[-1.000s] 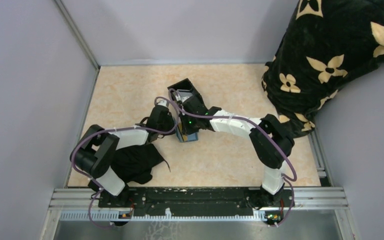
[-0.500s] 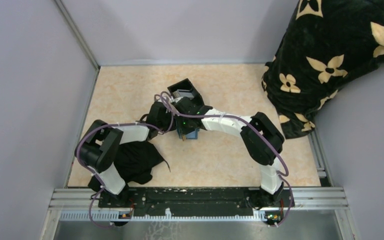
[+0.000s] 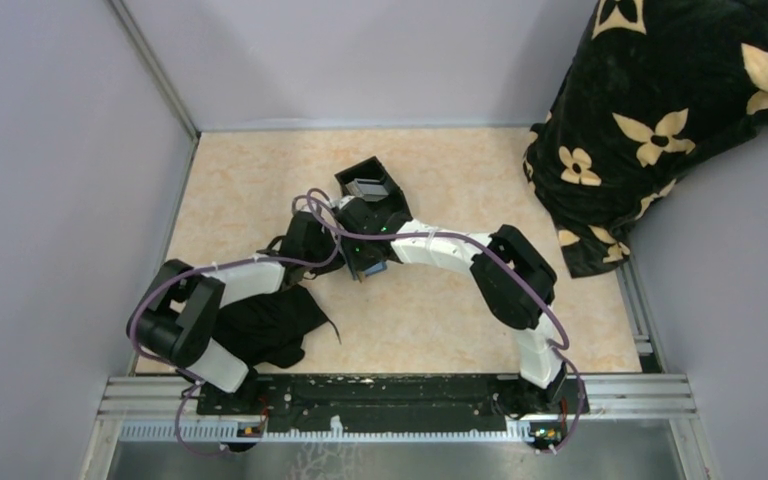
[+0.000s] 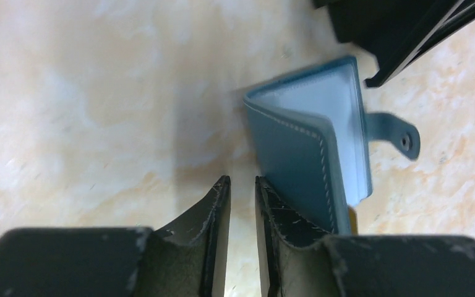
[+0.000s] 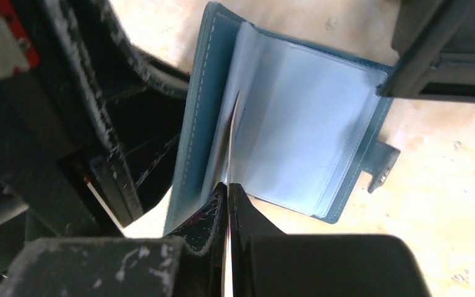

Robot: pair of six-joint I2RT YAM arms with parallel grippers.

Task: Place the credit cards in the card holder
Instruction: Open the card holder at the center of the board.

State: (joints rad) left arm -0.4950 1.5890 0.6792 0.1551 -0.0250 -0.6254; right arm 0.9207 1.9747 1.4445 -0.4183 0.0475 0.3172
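- Beige marbled tabletop (image 3: 440, 320) fills a grey-walled cell; a flower-patterned dark blanket (image 3: 660, 110) is heaped at the far right and a black cloth (image 3: 270, 325) lies by the left arm's base.
- Near the middle of the table the card holder (image 5: 297, 124) is propped open, with its clear sleeves showing and its snap strap hanging off the far edge. It sits just in front of the black tray (image 3: 385, 168).
- Progress, as I judge it: one credit card (image 5: 230, 142) is partway in, and its leading edge is slipped between the teal cover and the sleeves.
- A grey card (image 3: 366, 187) seems to lie in the tray, so at least that one remains to be done. I cannot tell whether any card is already seated.
- The right gripper (image 5: 229, 189) has its fingers pressed tight on the thin card, which is seen edge-on; its colour is unclear.
- The left gripper (image 4: 241, 182) is nearly closed, with only a narrow slit between the fingers and nothing in it. One finger's outer side rests against the holder's cover and appears to steady it.
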